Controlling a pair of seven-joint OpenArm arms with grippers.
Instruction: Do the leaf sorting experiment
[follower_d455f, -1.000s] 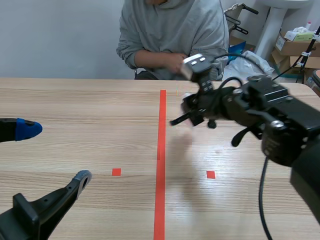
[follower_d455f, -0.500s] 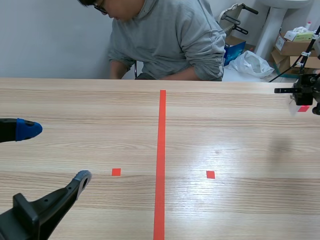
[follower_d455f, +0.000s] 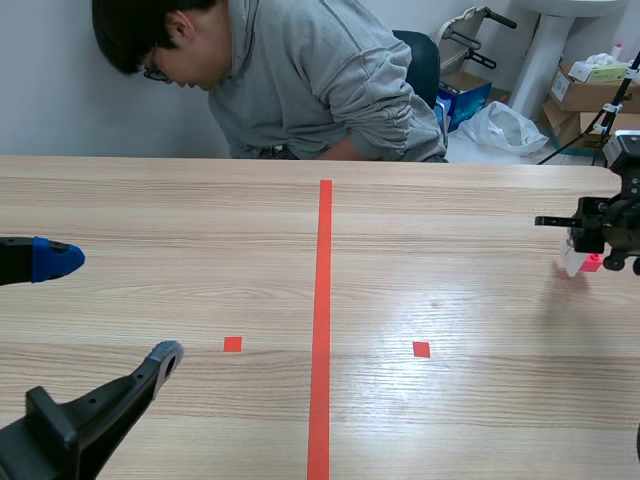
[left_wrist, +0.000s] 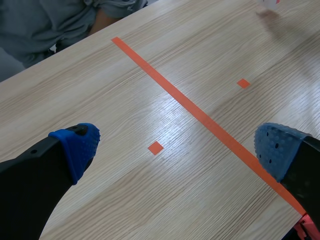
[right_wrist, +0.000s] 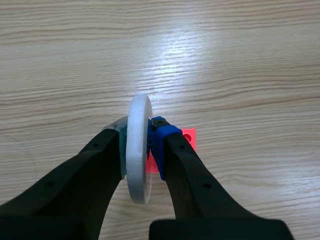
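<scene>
My right gripper (right_wrist: 141, 145) is shut on a white round dish (right_wrist: 138, 150), held on edge between the pads, with a small red block fixed to it. In the scene view this gripper (follower_d455f: 585, 250) is at the far right edge, and the white dish (follower_d455f: 572, 262) hangs low over the wood. My left gripper (follower_d455f: 110, 305) stands open at the near left with nothing between its blue-tipped fingers (left_wrist: 75, 145). No leaves show in any view.
A person in a grey hoodie (follower_d455f: 330, 80) sits across the table, bent down toward the far left. The wooden table (follower_d455f: 200, 250) carries tape marks. Boxes and bags (follower_d455f: 590, 90) stand on the floor beyond the far right corner.
The right arm swung from the table's middle out to the far right edge, then sank toward the table with the dish. The person bent down to the left. The left arm kept still.
</scene>
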